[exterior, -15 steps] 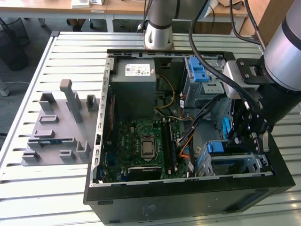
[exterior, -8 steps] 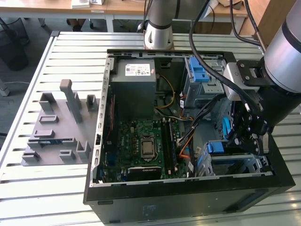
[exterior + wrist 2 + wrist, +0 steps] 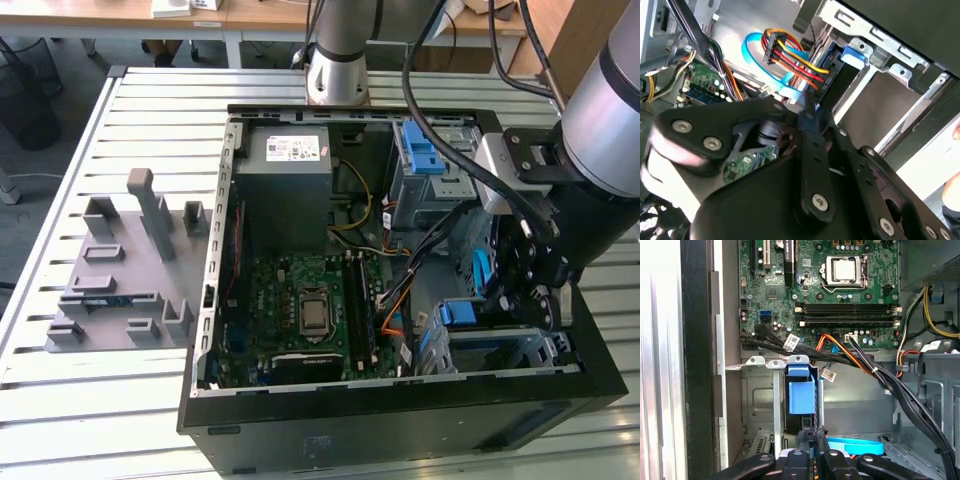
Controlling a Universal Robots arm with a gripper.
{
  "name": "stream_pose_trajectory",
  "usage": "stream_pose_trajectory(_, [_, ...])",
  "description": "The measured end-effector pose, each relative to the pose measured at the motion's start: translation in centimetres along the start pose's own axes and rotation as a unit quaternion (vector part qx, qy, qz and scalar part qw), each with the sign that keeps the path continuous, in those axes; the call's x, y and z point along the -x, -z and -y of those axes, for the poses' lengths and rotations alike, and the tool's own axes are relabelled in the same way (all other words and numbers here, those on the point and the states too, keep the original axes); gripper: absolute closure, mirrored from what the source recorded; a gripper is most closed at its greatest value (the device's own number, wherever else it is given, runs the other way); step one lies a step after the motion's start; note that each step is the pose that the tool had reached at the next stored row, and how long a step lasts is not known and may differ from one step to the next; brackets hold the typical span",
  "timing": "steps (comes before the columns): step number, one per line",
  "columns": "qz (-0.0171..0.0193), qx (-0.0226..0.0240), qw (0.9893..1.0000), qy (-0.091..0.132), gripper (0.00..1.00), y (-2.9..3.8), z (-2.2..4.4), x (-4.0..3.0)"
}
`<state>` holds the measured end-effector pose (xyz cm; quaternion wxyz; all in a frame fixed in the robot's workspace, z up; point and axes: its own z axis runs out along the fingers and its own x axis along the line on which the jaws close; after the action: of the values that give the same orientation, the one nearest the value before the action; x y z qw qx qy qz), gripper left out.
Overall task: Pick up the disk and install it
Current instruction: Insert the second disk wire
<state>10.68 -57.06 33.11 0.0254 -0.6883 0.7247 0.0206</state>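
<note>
i have the end effector [image 3: 812,452] down inside the open computer case [image 3: 300,440], its fingers narrowed onto the disk [image 3: 801,396] standing edge-up in the drive cage [image 3: 757,405], so i judge i'm mid-installation and need a straight, gentle push to seat it.

Counter [image 3: 120,120] is built from pale slatted metal profiles, grooves running across the exterior view. Wooden desks [image 3: 90,12] are set behind it along the far edge, on white legs [image 3: 232,48]. Grey floor [image 3: 60,90] is seen between them. A dark mesh bin [image 3: 25,100] stands at the exterior view's left. Even, bright lighting; no hard shadows are cast.
</note>
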Motion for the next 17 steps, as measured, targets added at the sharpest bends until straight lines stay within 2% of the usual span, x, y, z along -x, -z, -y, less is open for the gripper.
stream_pose_trajectory(1, [0.0001, 0.0001, 1.0, 0.0, 0.76, 0.01, 0.0, 0.0])
stream_pose_trajectory(7, [0.0, 0.0, 1.0, 0.0, 0.76, 0.52, 0.0, 0.04])
stream_pose_trajectory(14, [0.0, 0.0, 1.0, 0.0, 0.76, 1.54, 0.01, 0.11])
stream_pose_trajectory(17, [0.0001, 0.0002, 1.0, 0.0, 0.78, 1.57, 0.03, 0.11])
